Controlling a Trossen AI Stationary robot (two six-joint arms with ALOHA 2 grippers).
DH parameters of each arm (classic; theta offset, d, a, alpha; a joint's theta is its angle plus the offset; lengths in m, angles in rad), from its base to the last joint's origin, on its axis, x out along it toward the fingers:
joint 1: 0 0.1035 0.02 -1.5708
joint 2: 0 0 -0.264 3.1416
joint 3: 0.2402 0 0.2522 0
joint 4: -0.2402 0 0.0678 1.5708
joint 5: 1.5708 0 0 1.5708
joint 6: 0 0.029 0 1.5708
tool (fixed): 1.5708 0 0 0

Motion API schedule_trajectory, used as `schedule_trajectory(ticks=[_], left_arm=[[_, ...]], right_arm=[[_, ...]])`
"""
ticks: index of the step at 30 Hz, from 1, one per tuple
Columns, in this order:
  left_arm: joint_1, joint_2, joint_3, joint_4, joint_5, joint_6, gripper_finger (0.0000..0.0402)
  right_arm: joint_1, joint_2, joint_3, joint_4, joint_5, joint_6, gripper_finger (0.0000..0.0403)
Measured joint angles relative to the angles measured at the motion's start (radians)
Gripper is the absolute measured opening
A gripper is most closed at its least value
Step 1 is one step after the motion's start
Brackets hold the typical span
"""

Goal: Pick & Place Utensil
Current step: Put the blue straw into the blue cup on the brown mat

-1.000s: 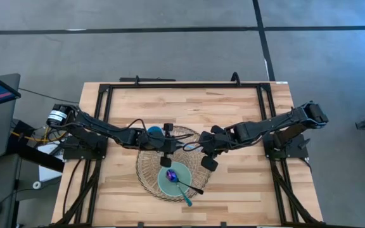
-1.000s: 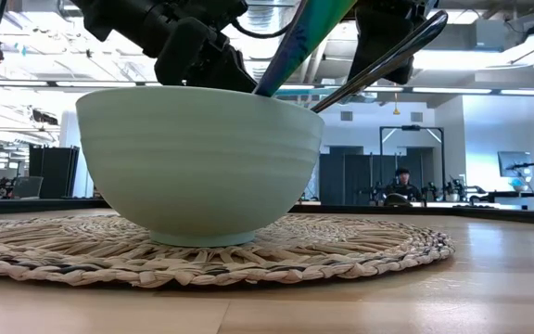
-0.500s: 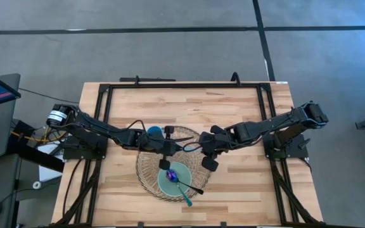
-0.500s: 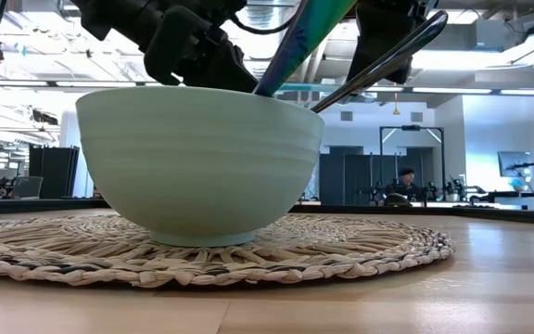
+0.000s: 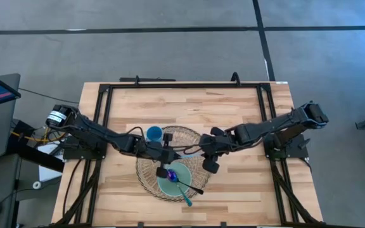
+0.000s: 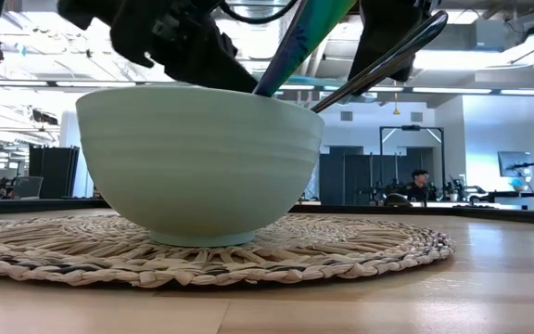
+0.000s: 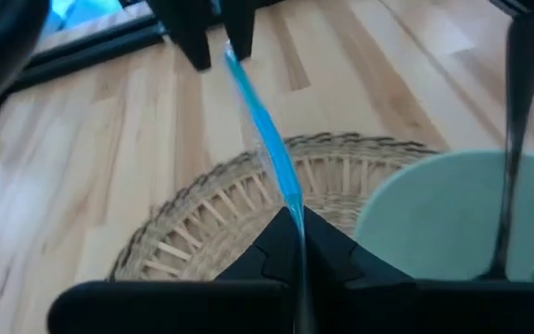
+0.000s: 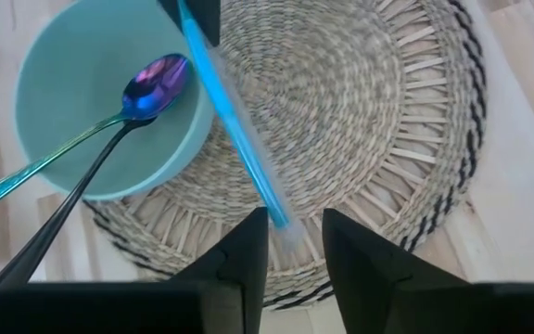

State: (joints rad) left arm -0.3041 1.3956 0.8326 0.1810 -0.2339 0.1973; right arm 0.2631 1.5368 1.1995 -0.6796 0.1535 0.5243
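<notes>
Over the woven round mat (image 8: pixel 341 121), left pincer (image 7: pixel 295 243) pinches a slim blue utensil (image 7: pixel 265 148); right pincer (image 8: pixel 293 239) spread.

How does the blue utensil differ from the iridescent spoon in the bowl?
Colour: the slim plain-blue utensil is solid blue; the iridescent metal spoon shifts from purple to teal.
Support: the blue utensil is pinched in the left tool over the round woven mat; the spoon rests in the pale green bowl, handle over its rim.
Both are long and thin.
</notes>
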Motion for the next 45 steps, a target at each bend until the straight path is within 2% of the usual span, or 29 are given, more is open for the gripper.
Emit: schedule_trajectory(ticks=[5, 19, 27, 33, 45], left_arm=[[-0.023, 0.000, 0.000, -0.042, -0.073, -0.024, 0.0007], [-0.130, -0.036, 0.000, -0.039, -0.153, -0.031, 0.0008], [-0.226, -0.189, 0.000, -0.030, -0.249, -0.035, 0.0006], [-0.270, -0.320, 0.000, 0.007, -0.253, -0.046, 0.0005], [-0.294, -0.531, 0.000, 0.037, -0.253, 0.097, 0.0004]], right_arm=[[0.036, 0.000, 0.000, -0.001, 0.000, 0.030, 0.0098], [0.146, 0.000, 0.000, -0.050, 0.002, 0.131, 0.0099], [0.181, 0.000, 0.000, -0.047, 0.005, 0.132, 0.0099], [0.181, 0.000, 0.000, -0.045, 0.005, 0.132, 0.0099], [0.181, 0.000, 0.000, -0.045, 0.005, 0.132, 0.0099]])
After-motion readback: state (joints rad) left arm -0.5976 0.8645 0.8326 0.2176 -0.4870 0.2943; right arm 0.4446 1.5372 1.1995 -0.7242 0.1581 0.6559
